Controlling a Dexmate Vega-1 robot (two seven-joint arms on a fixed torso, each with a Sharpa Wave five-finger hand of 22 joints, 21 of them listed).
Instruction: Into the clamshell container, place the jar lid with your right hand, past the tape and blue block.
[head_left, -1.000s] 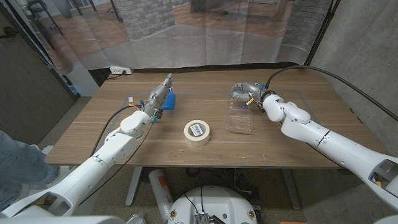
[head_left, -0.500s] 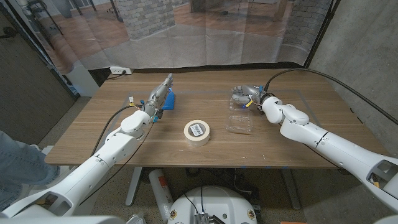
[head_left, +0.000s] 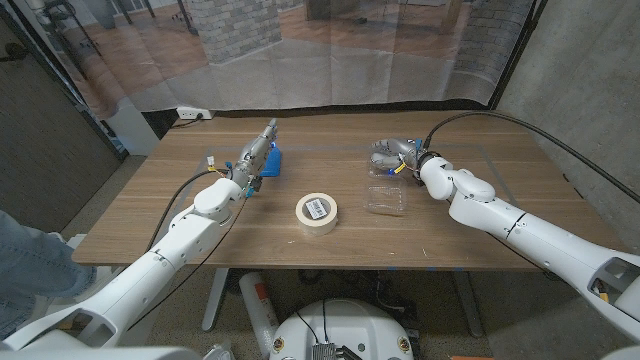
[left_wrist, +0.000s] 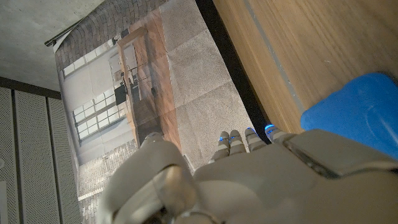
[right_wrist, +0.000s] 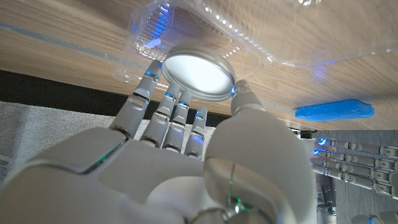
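Right hand (right_wrist: 186, 168) is pinching the jar lid (right_wrist: 198, 73) between thumb and fingers, holding it over the far part of the clear clamshell container (head_left: 386, 198), right of centre in the head view. In the right wrist view the lid is showing as a pale disc at the fingertips, close against the container's plastic wall (right_wrist: 186, 25); whether it is touching the plastic I cannot tell. To finish well, the hand is probably best lowering the lid level into the tray before the fingers part, since the thin plastic looks light and could skid or tip if nudged sideways. Roll of tape (head_left: 317, 211) is lying at the middle of the frame, apart from the container. Blue block (head_left: 272, 160) is sitting at upper left of centre, touching or just beside the left hand (head_left: 256, 158), whose fingers are lying together and straight, holding nothing.
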